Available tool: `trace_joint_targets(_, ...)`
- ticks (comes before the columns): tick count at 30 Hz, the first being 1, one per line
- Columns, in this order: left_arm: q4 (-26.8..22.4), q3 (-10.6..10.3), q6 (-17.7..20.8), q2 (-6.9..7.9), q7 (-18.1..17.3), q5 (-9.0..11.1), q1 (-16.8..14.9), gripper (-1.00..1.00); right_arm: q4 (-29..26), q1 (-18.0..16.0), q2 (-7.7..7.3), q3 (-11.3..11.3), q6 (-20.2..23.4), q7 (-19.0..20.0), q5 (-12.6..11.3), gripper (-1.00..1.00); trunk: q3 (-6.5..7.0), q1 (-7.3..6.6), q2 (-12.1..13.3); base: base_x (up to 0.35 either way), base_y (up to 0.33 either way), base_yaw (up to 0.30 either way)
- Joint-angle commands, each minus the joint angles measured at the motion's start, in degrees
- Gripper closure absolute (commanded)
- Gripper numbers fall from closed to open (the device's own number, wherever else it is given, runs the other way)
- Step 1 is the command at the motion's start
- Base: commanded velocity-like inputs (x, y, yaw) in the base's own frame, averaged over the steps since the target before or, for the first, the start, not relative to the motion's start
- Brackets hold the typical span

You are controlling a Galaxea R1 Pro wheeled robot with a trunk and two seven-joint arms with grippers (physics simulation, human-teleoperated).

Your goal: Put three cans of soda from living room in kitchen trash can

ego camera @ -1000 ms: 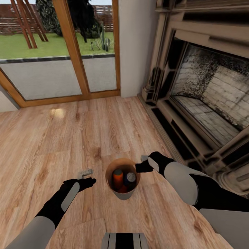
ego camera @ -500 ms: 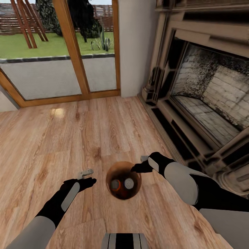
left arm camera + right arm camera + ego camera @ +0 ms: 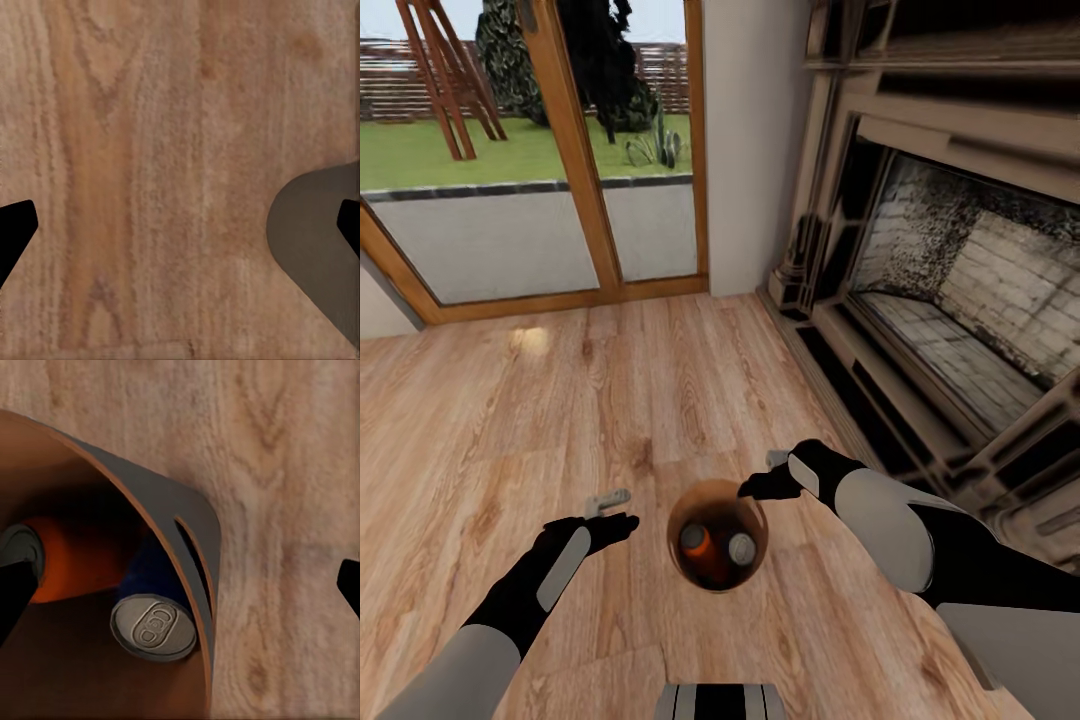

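Cans (image 3: 712,542), orange and blue, sit in the bin (image 3: 717,578) at lower centre, which now stands on the floor, the right gripper (image 3: 757,487) open at its rim; left gripper (image 3: 610,508) open, empty.

Even, bright daylight enters through the glass doors (image 3: 540,150) at eleven o'clock, leaving a pale glare patch (image 3: 528,340) on the wood floor (image 3: 480,420). The fireplace (image 3: 960,300) at two o'clock bows with wide-angle distortion. Wrist views look soft and blurred.
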Motion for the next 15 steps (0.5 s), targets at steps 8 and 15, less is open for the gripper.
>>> trace_joint_targets(8,0.0,0.0,0.0,0.04,0.0,0.0,0.0,-1.0,0.0,0.0,-0.02,0.0,0.0,-0.1,0.0,-1.0,1.44,-1.76,3.2,0.0,0.0,0.0)
trace_joint_targets(15,0.0,0.0,0.0,0.08,0.0,0.0,0.0,-1.0,0.0,0.0,-0.07,0.0,-0.1,-0.2,0.0,-1.0,2.7,-3.3,6.0,0.0,0.0,0.0)
